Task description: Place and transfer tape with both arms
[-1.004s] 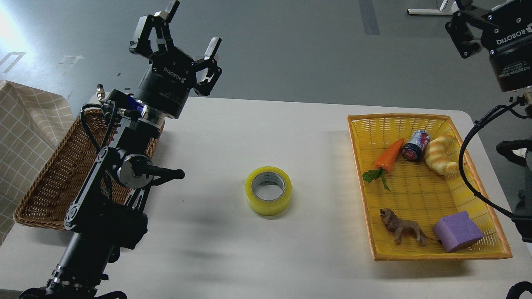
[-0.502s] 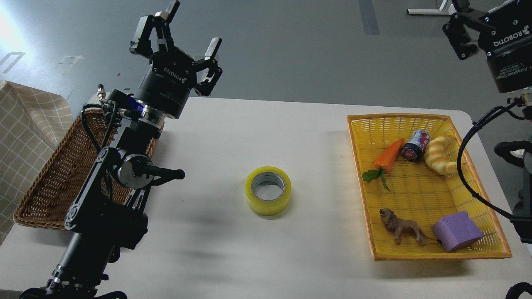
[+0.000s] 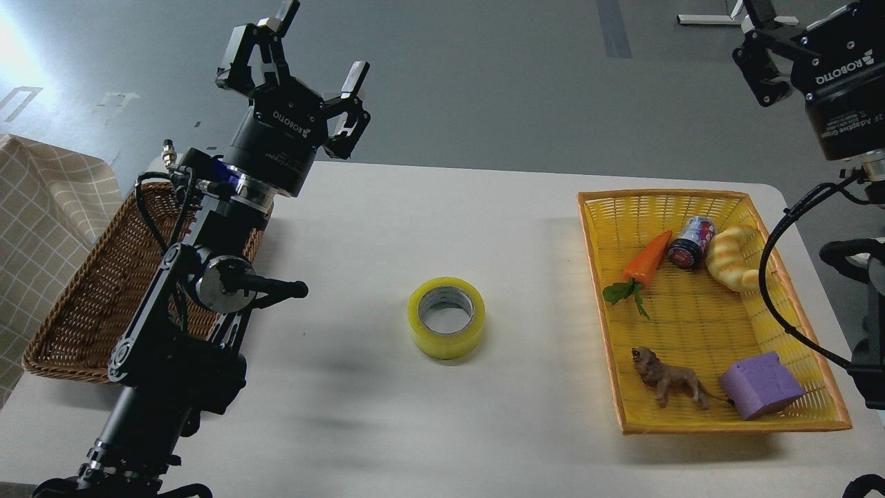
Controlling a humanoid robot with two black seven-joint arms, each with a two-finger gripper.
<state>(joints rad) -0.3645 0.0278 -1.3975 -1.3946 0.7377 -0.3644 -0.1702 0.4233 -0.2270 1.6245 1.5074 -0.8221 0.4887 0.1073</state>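
Observation:
The tape (image 3: pixel 446 317), a translucent yellow roll with a grey-white core, lies flat on the white table (image 3: pixel 387 228) near its middle, hole facing up. My left gripper (image 3: pixel 319 43) is open and empty, raised above the table's far left edge, well behind and left of the tape. My right gripper (image 3: pixel 757 28) is at the top right corner, high above the yellow basket; its fingers are partly cut off by the frame edge, so its state is unclear. Nothing touches the tape.
A brown wicker basket (image 3: pixel 83 304) sits at the left behind my left arm. A yellow basket (image 3: pixel 601 304) at the right holds a carrot (image 3: pixel 646 259), a can (image 3: pixel 691 242), a croissant toy (image 3: pixel 736 259), a lion figure (image 3: pixel 667 377) and a purple block (image 3: pixel 760 384).
My right gripper has barely moved near the top right corner. The left arm and the tape have not moved.

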